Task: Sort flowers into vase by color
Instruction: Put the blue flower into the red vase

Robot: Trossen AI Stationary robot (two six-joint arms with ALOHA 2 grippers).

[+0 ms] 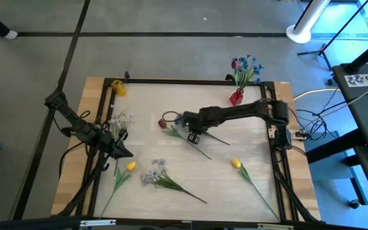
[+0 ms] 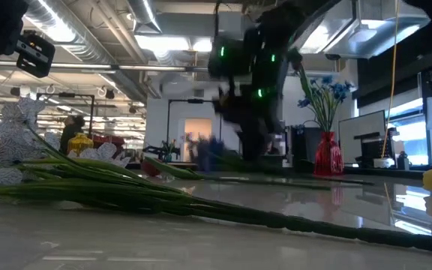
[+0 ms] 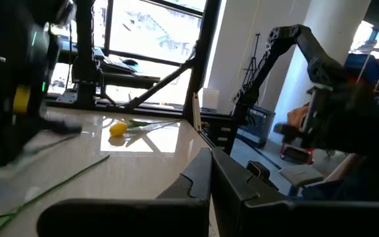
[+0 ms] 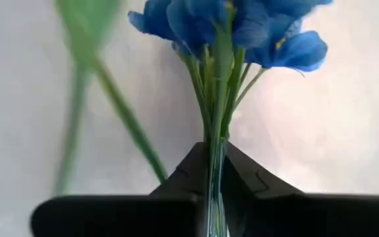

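right claw (image 4: pixel 212 181) clamped on blue flower (image 4: pixel 235 26) stems, blooms pointing straight ahead of claw, mid-bench | stem axis in line with fingers | red vase (image 1: pixel 236 97) at far bench edge, right-arm side, nearer right arm | left claw (image 1: pixel 121 151) shut, parked bench-left

My arms are all matte black, chunky jointed segments; right arm (image 1: pixel 235 114) has little green lights glowing near the wrist; my fingers (image 4: pixel 249 181) are flat, angular black wedges; black cables trail off my bases.
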